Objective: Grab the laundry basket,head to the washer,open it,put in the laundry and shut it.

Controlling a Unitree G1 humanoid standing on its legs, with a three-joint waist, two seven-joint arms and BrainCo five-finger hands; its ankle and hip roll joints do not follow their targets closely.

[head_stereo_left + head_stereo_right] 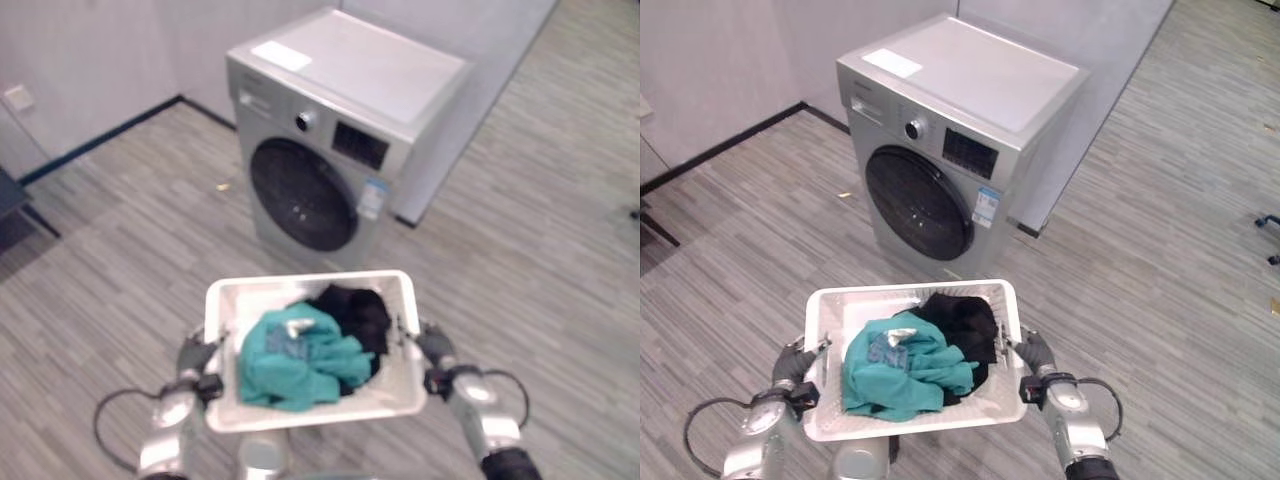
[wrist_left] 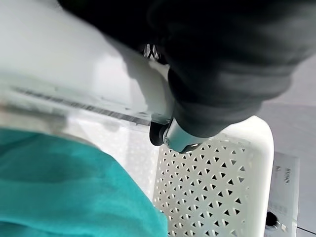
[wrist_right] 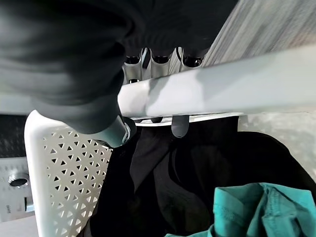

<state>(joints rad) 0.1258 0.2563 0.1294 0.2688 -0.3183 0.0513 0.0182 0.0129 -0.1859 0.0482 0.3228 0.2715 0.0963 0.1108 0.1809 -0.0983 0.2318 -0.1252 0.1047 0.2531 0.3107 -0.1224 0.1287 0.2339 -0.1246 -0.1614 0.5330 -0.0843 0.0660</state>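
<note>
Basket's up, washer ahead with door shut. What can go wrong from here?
1. Both the left hand and right hand are curled on the basket rims, so neither is free for the closed washer door.
2. The teal garment is heaped near rim height and may spill if the basket tilts.

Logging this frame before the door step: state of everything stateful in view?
washer door: shut
laundry basket: held off the floor, carried by both rims
teal garment: in the basket, crumpled
black garment: in the basket, beside the teal one
left hand: shut on the basket's rim
right hand: shut on the basket's rim
</note>
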